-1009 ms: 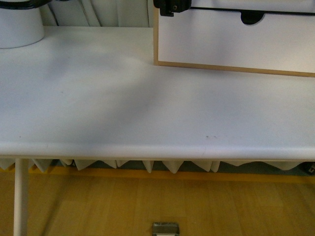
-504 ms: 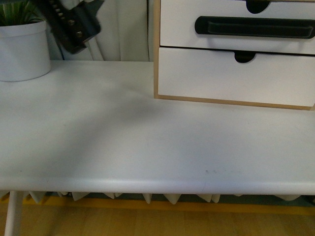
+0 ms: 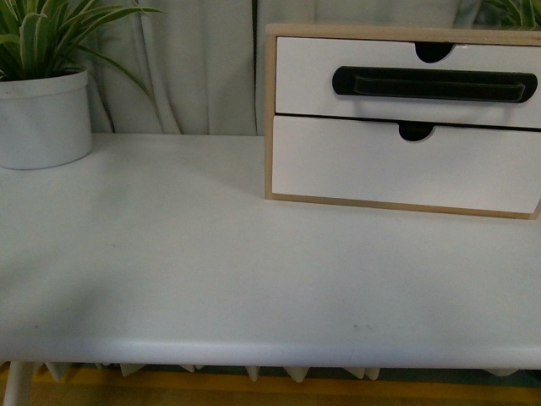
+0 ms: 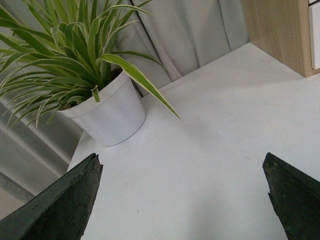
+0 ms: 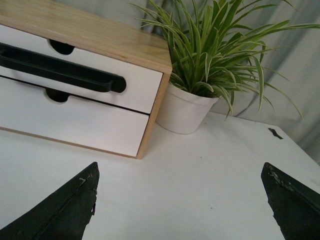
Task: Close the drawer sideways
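The drawer (image 3: 304, 76) is the upper one in a light wood frame (image 3: 270, 110) at the back right of the white table (image 3: 211, 279). It has a white front, a long black bar handle (image 3: 434, 85) and a semicircular notch in its top edge. Its front looks about level with the frame. It also shows in the right wrist view (image 5: 137, 90), with its handle (image 5: 60, 72). My left gripper (image 4: 181, 162) is open and empty above bare table, near a potted plant. My right gripper (image 5: 180, 167) is open and empty, short of the frame's corner. Neither gripper shows in the front view.
A plain white lower drawer (image 3: 406, 165) sits under the handled one. A potted plant in a white pot (image 3: 42, 118) stands at the back left, also in the left wrist view (image 4: 107, 115). Another potted plant (image 5: 185, 107) stands beside the frame. Curtains hang behind.
The front view has swung upward from the table edge and floor to the drawers and plant. A dark arm part seen at the upper left half a second ago has left the view.
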